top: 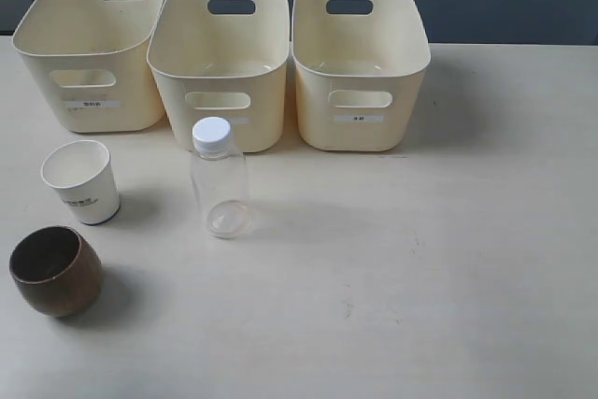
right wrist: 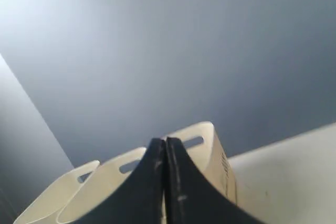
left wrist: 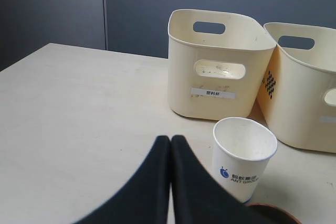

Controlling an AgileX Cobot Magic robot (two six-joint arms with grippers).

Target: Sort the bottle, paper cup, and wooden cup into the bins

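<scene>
Three cream bins stand in a row at the far edge of the table (top: 448, 259): the left bin (top: 89, 49), the middle bin (top: 220, 63) and the right bin (top: 360, 63), their sides touching or nearly so. Each carries a small label on its front.

The bottle (top: 218, 179), clear with a white screw cap, stands upright just in front of the middle bin. The paper cup (top: 81, 181) stands upright in front of the left bin, its printed label facing the exterior camera. The wooden cup (top: 56, 270) sits nearer still, just beside the paper cup, mouth tilted slightly.

No arm appears in the exterior view. In the left wrist view the left gripper (left wrist: 170, 145) has its black fingers pressed together, holding nothing, with the paper cup close by. In the right wrist view the right gripper (right wrist: 165, 148) is likewise closed and empty, raised and aimed toward the bins and the grey wall (right wrist: 157, 51).
</scene>
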